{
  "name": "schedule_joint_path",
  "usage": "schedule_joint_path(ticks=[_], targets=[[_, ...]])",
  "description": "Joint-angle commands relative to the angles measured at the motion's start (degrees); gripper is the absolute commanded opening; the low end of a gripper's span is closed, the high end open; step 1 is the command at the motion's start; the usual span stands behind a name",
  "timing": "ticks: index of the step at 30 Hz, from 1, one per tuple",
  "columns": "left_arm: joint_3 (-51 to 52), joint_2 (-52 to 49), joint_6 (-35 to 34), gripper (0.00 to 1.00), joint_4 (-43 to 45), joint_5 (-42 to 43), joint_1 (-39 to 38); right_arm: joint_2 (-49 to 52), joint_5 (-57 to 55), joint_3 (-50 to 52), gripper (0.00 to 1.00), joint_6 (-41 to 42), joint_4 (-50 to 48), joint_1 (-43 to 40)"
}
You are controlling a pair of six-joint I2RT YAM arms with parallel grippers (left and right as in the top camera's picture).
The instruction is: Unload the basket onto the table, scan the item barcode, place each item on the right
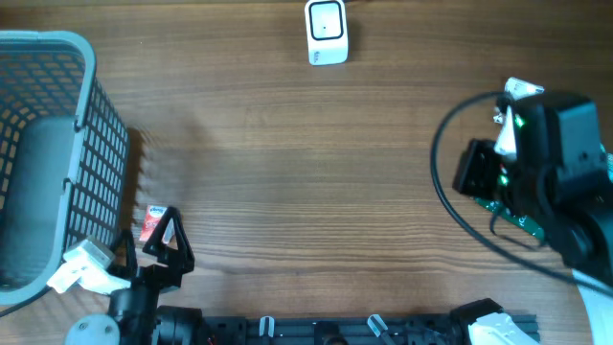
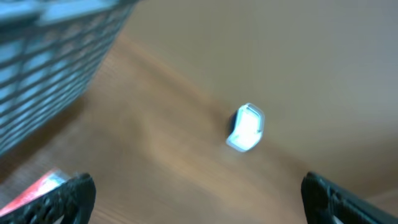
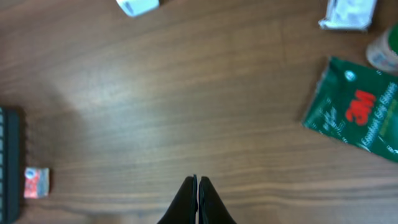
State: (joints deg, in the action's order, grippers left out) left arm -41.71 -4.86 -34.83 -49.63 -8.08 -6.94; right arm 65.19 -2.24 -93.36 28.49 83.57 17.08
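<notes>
Small red packet [image 1: 153, 222]: flat on the desk toward its near-left corner, just beside the long wall of the grey basket [image 1: 91, 144]. Touching the basket or not, I cannot tell. In my right wrist view the packet [image 3: 36, 182] sits low at the left, next to a dark strip of basket [image 3: 9, 162].

Scanner [image 1: 327, 32]: white, at the middle of the desk's far edge, well apart from the packet. My left wrist view catches it lit and blurred [image 2: 247, 127], with the basket mesh [image 2: 50, 56] upper left and a red corner of the packet [image 2: 37, 190] low at the left.

My left gripper [image 1: 169, 240]: fingers spread wide, nothing between them (the packet lies just beside its left finger [image 2: 62, 199]).

My right gripper [image 3: 198, 182]: fingers pressed together, pinching nothing, over bare wood toward the right edge of the desk.

Green 3M pack [image 3: 357, 112]: flat near the right edge, partly under my right arm in the overhead view [image 1: 512, 218]. A white packet [image 3: 348, 14] lies beyond it.
</notes>
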Motion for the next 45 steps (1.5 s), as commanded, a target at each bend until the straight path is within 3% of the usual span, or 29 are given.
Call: schedule_joint_path(ticks=[1,4,8,9,10,11,12,14,15,16,19,23,28,34,38,40,41,42,44,45], targets=[[-0.31,-1.05,1.14,1.00,6.86,9.22,0.31,-1.29,-1.79,0.11,0.04,0.46,3.26,0.20],[-2.10,-11.80,-1.09,0.99,0.07,9.92,0.31,-0.98,-1.75,0.13,0.04,2.32,5.44,0.20],[-4.66,-40.39,-1.68,1.00,-8.37,10.27,0.31,-0.48,-1.73,7.43,0.04,5.35,2.93,0.20],[-4.79,-43.69,-1.73,0.98,-8.31,10.23,0.31,-0.48,-1.73,9.14,0.04,5.73,2.32,0.20],[-4.81,-46.66,-2.29,0.84,-8.31,10.14,0.31,-0.48,-1.60,12.50,0.04,6.49,0.87,0.20],[-4.81,-51.25,-5.51,0.39,-8.57,9.03,0.37,-0.46,-0.33,17.66,0.04,6.58,-1.62,0.20],[-4.81,-55.06,-10.23,0.04,-9.25,6.80,0.37,-0.42,1.46,22.86,0.04,6.62,-4.55,0.20],[-4.81,-58.53,-16.28,0.04,-10.64,2.08,0.37,-0.24,4.72,30.97,0.04,6.51,-9.68,0.20],[-4.81,-59.67,-19.47,0.68,-12.33,-1.11,0.37,0.17,7.32,36.81,0.04,6.40,-13.79,0.20],[-4.81,-59.78,-20.87,1.00,-13.42,-2.97,0.37,0.61,9.07,40.24,0.04,6.38,-16.50,0.20],[-4.55,-59.67,-26.56,1.00,-13.88,-12.63,0.37,1.79,14.97,50.69,0.04,5.97,-25.92,0.20],[-0.81,-60.28,-33.31,1.00,-8.02,-20.28,2.19,1.73,15.28,52.13,0.04,3.65,-27.21,0.20],[10.14,-64.83,-59.04,1.00,2.36,-20.09,6.19,1.75,15.28,52.13,0.04,2.97,-27.39,0.20],[11.52,-75.28,-58.07,1.00,16.28,-20.11,6.21,1.75,15.96,52.13,0.04,2.97,-27.30,0.20],[11.52,-81.48,-48.43,1.00,24.06,-20.11,6.21,1.75,16.15,52.13,0.04,3.06,-27.56,0.20],[11.52,-82.27,-47.82,0.82,23.21,-20.09,6.21,1.75,16.15,52.13,0.04,3.15,-27.63,0.20],[11.50,-82.01,-47.82,0.59,22.18,-20.00,6.21,1.75,16.15,52.13,0.04,3.17,-27.61,0.20],[11.50,-81.68,-47.82,0.49,21.22,-19.82,6.21,1.75,16.15,52.13,0.04,3.17,-27.63,0.20],[11.41,-80.08,-47.17,0.47,18.91,-18.01,6.21,1.75,16.13,52.13,0.04,3.15,-27.69,0.20],[11.19,-78.38,-41.40,0.47,19.04,-14.36,6.12,1.75,16.13,52.13,0.04,3.15,-27.78,0.20]])
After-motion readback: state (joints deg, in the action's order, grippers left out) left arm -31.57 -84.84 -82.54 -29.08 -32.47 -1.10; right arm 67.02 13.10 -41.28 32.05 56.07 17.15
